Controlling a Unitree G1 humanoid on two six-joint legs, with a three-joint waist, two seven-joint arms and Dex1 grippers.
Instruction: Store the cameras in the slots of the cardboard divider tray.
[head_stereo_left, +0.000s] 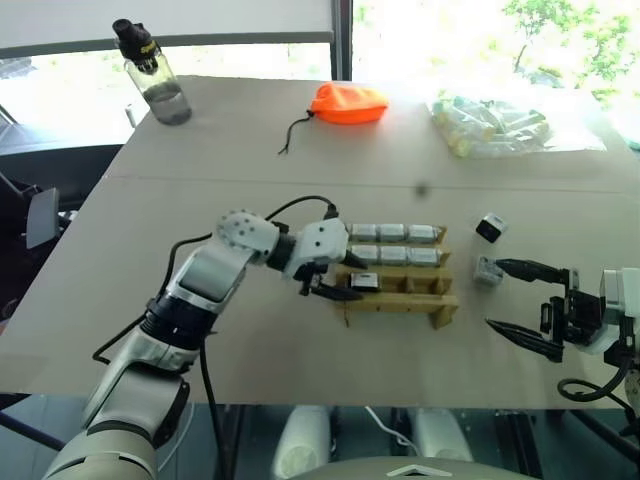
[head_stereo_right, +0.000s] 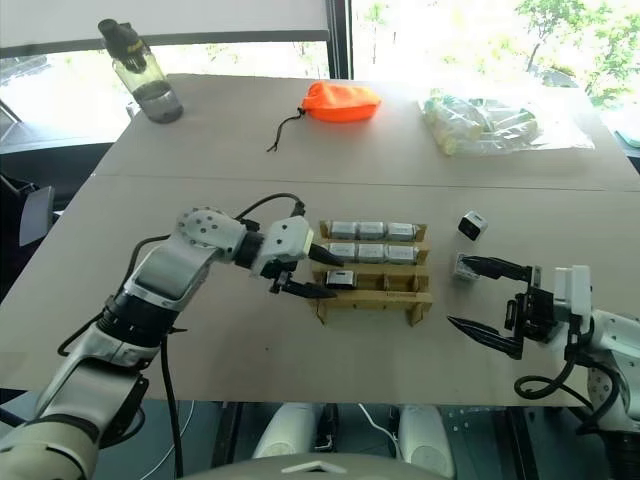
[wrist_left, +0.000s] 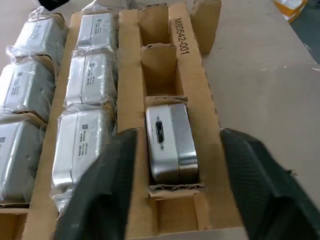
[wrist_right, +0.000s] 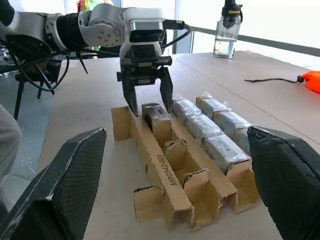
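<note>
- The right gripper (head_stereo_left: 527, 304) hung over the near right part of the table (head_stereo_left: 300, 370), its two black fingers spread wide with nothing between them, pointing toward the tray.
- Just past its upper finger a loose camera (head_stereo_left: 487, 270) lay on the tabletop, and a little farther back a second loose camera (head_stereo_left: 490, 227) with a dark face lay apart from it.
- The cardboard divider tray (head_stereo_left: 400, 301) sat in the middle of the table, between the two grippers.
- In its nearest row, a bare metal camera (wrist_left: 168, 141) sat in the slot at the robot's left end; the other two slots of that row stood empty.
- The left gripper (head_stereo_left: 330, 281) was poised at that left end, its fingers parted on either side of the seated camera and not pressing it.
- The middle and far rows each held three plastic-wrapped cameras (head_stereo_left: 395, 256), all six slots filled.
- The left arm, with its black cable (head_stereo_left: 300, 203), reached in from the near left and covered the tray's left edge.
- Toward the far side lay an orange pouch (head_stereo_left: 348, 102) with a dark cord.
- A clear bag of pale tubes (head_stereo_left: 490, 125) lay at the far right.
- A clear water bottle (head_stereo_left: 155, 75) with a black cap stood at the far left corner.
</note>
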